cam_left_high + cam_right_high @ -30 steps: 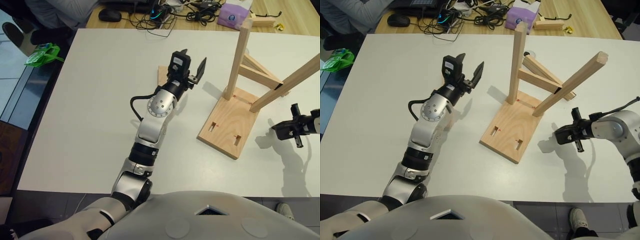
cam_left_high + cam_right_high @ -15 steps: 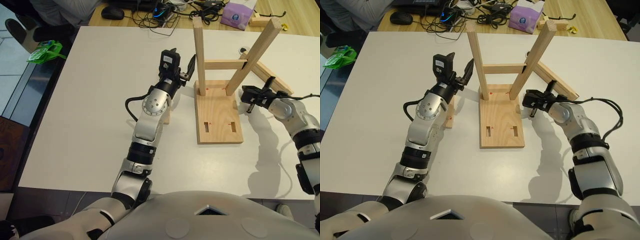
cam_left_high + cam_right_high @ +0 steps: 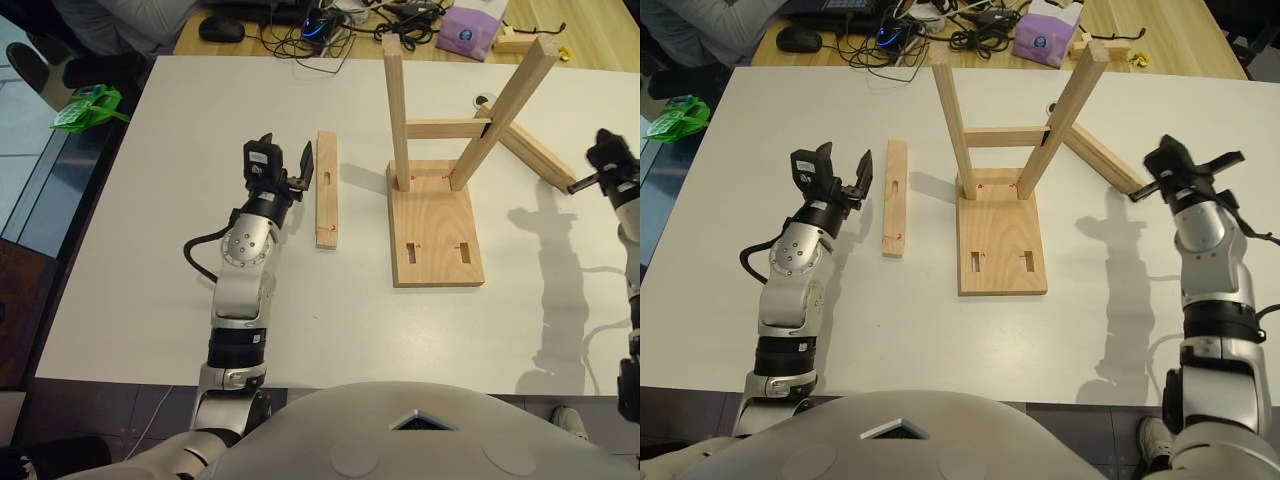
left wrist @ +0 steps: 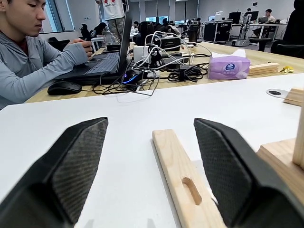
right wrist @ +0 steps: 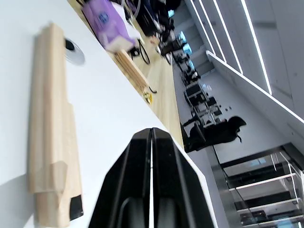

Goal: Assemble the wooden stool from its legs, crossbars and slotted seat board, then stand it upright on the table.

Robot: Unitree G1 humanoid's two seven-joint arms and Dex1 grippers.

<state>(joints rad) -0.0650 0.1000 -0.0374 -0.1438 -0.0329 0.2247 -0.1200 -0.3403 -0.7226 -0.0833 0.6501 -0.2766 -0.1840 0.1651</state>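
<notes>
1. Hovering over the left part of the white bench, the left end effector is holding its two fingers wide apart, gripping nothing.
2. Just to its right, a slotted bar is lying flat on the bench, running away from the robot. The end effector is sitting beside the bar's far half, apart from it, and in the left wrist view the bar is showing ahead, between the spread fingers.
3. Further right, near the middle of the bench, the seat board is lying flat. Two slots on its near half are standing open.
4. At the board's far edge two legs are standing up from it: the left leg is rising close to upright, while the right leg is leaning outward to the right.
5. A short crossbar is spanning between the two legs, partway up.
6. Behind the leaning leg, a loose wooden piece is lying flat on the bench, angled toward the right edge.
7. At the far right, the right end effector is hanging near that piece's outer end – its fingers are pressed together, with nothing between them. Whether it is touching the wood I cannot tell.
8. Beyond the bench, a purple tissue packet and a tangle of cables are sitting on a wooden desk.
</notes>
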